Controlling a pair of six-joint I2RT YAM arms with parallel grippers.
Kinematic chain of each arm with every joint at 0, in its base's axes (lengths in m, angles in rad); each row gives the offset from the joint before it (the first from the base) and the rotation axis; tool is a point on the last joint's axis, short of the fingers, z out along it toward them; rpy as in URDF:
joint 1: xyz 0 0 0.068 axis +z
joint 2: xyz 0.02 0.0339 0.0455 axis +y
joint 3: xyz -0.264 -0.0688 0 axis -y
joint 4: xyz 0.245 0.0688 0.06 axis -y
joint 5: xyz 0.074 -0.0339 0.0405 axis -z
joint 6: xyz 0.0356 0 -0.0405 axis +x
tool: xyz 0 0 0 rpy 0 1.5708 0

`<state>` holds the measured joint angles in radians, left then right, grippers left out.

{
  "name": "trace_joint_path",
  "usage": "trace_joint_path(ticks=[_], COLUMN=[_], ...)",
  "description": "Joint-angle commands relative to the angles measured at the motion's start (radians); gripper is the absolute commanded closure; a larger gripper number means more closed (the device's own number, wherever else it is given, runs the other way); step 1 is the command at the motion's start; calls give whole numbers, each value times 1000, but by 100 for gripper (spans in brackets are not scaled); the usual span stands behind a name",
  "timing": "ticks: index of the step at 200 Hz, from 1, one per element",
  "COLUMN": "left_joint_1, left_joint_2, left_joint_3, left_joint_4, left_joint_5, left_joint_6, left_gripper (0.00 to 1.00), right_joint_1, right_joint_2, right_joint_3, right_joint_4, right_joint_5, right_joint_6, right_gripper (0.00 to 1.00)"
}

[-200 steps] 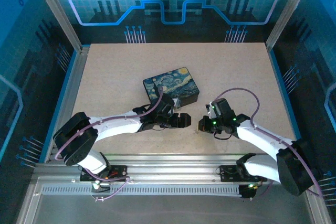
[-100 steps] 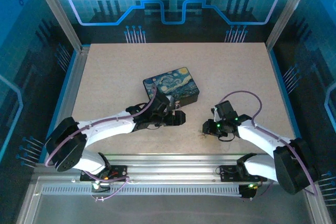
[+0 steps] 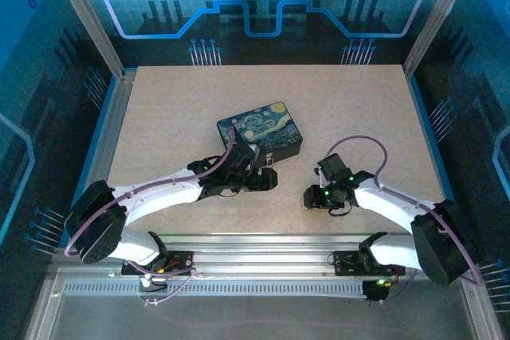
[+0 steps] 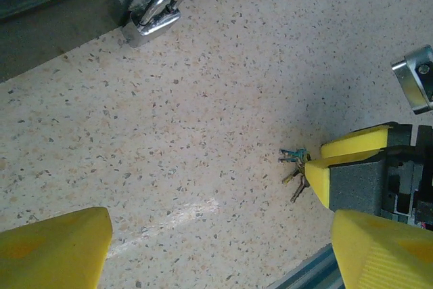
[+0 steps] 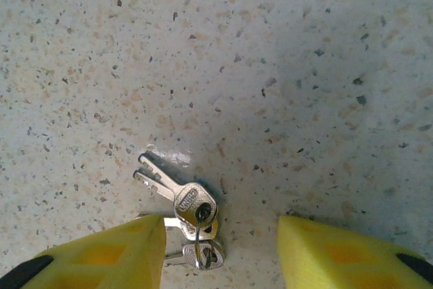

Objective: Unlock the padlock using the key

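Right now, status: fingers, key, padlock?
Left fingers open, empty. Right fingers open, straddling key on table. Padlock on box, untouched. Nothing in the way.

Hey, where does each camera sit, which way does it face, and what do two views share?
Top external: above, behind the bases, facing down on the table; both arms, left gripper, right gripper.
Left wrist: low over the table, facing the padlock; own yellow fingers at bottom corners.
Right wrist: facing straight down at the key bunch; own fingers flank it.
Shared: both wrist views catch the key bunch.
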<state>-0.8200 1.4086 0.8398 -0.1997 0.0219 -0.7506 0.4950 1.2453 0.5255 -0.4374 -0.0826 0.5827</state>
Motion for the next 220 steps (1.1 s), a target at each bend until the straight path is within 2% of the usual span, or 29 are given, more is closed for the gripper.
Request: trace_joint_path(ticks=[1,56,173,220], left_joint_1=[7,7,8,8], left_joint_2=[-32,-44,-33,-28], left_joint_3=[-17,-27,-30,-33], left_joint_4=[-26,-38,-37,-35], left_joint_5=[-16,-27,-17,-7], left_joint_6=[28,42,53,54], left_gripper=[14,14,14,14], right_joint_1=[36,99,129,131], right_joint_2=[51,156,182,139], right_joint_3=[32,74,90,64], right_joint_4=[19,65,122,153], right_joint_5=[54,96,96,83], right_joint_6=[13,35,26,4], right_gripper=[55,61,68,80])
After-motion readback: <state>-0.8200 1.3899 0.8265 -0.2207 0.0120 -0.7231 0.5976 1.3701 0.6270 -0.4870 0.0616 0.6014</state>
